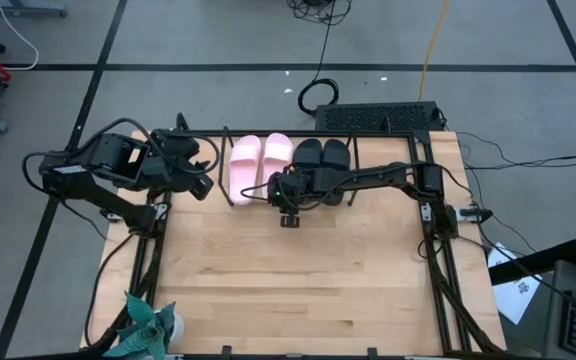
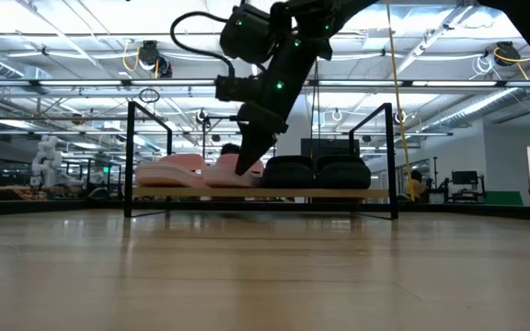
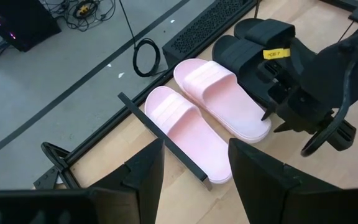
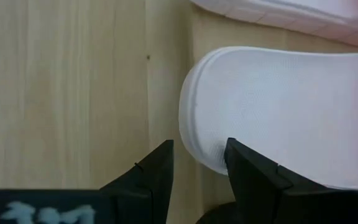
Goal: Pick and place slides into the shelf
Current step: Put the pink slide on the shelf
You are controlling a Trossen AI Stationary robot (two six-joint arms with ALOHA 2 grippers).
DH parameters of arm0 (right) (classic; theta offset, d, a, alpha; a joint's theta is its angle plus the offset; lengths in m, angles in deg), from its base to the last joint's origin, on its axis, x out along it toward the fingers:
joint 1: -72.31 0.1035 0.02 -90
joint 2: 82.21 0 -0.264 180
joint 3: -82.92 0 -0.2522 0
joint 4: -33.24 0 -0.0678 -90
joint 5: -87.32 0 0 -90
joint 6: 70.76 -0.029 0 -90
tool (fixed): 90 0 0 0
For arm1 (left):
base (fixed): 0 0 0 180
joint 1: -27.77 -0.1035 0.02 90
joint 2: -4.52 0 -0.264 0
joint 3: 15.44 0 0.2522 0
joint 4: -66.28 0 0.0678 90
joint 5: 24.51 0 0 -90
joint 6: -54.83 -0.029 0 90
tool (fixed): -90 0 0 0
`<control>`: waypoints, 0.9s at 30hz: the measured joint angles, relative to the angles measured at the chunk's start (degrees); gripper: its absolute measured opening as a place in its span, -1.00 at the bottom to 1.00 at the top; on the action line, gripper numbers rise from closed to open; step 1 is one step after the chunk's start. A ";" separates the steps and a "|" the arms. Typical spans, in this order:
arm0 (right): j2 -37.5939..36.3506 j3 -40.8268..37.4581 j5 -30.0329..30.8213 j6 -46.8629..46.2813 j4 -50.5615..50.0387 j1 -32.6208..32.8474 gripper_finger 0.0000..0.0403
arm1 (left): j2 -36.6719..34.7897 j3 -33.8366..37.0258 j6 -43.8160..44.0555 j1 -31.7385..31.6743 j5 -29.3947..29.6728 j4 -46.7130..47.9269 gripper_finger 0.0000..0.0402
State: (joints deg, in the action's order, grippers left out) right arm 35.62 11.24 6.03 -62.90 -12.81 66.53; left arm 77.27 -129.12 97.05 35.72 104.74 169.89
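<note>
Two pale pink slides (image 1: 243,166) (image 1: 278,150) and two black slides (image 1: 323,154) lie side by side on the shelf (image 1: 226,150) at the table's far edge, soles down on its wooden board (image 2: 265,194). My right gripper (image 4: 199,167) slants down over the heel of the right-hand pink slide (image 4: 278,106), open, one finger beyond the heel end and one over the footbed. My left gripper (image 3: 194,168) waits open, high at the table's left, looking down on the pink slides (image 3: 194,130). My right gripper stands astride the heel rim (image 4: 194,134) of the right-hand pink slide, slanting down from the table's right side. Whether its fingers (image 4: 247,171) touch the rim, I cannot tell. The slide lies flat on the shelf board.
A black rod frame (image 1: 438,250) runs along the table's left and right sides. A teal crumpled thing (image 1: 148,325) sits at the near left corner. The near wooden table top (image 1: 288,270) is bare. A black grille-like box (image 1: 378,118) lies beyond the far edge.
</note>
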 joint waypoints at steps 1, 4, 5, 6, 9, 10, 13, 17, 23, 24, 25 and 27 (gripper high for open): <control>0.04 -0.34 -0.02 0.02 0.40 -0.04 -0.32 | 0.00 0.00 0.02 0.00 0.03 0.00 -0.10; -0.02 -0.76 0.04 -0.01 1.10 -0.17 -0.32 | 0.00 0.00 0.01 0.00 0.08 -0.05 -0.10; -0.02 -0.78 0.02 -0.13 1.10 -0.24 -0.32 | 0.00 0.00 0.02 0.00 0.08 -0.07 -0.10; -0.02 -0.81 0.02 -0.18 1.14 -0.33 -0.32 | 0.00 0.00 0.02 0.00 0.10 -0.09 -0.10; -0.02 -0.82 0.05 -0.28 1.63 -0.63 -0.32 | 0.00 0.00 0.04 0.00 0.18 -0.10 -0.10; -0.02 -0.82 0.05 -0.26 1.80 -0.75 -0.32 | 0.00 0.00 0.04 0.00 0.22 -0.11 -0.10; -0.02 -0.82 -0.01 -0.25 1.82 -0.95 -0.32 | 0.00 0.00 0.07 0.00 0.30 -0.12 -0.10; -0.02 -0.82 -0.01 -0.69 1.82 -0.98 -0.32 | 0.00 0.00 0.07 0.00 0.32 -0.13 -0.10; -0.02 -0.82 -1.56 -0.77 1.67 -1.00 -0.32 | 0.00 0.00 0.04 0.00 1.38 -0.15 -0.10; -0.02 -0.82 -1.59 -0.78 1.47 -1.00 -0.32 | 0.00 0.00 0.04 0.00 1.52 -0.15 -0.10; -0.02 -0.82 -1.59 -0.96 1.20 -1.00 -0.32 | 0.00 0.00 0.06 0.00 1.60 -0.15 -0.10; -0.01 -0.82 -1.62 -1.15 0.46 -1.00 -0.32 | 0.00 0.00 0.04 0.00 2.04 -0.17 -0.10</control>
State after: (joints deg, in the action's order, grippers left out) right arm 35.60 10.41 4.41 -64.04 -12.35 65.53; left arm 77.27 -129.12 97.09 35.72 106.78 169.72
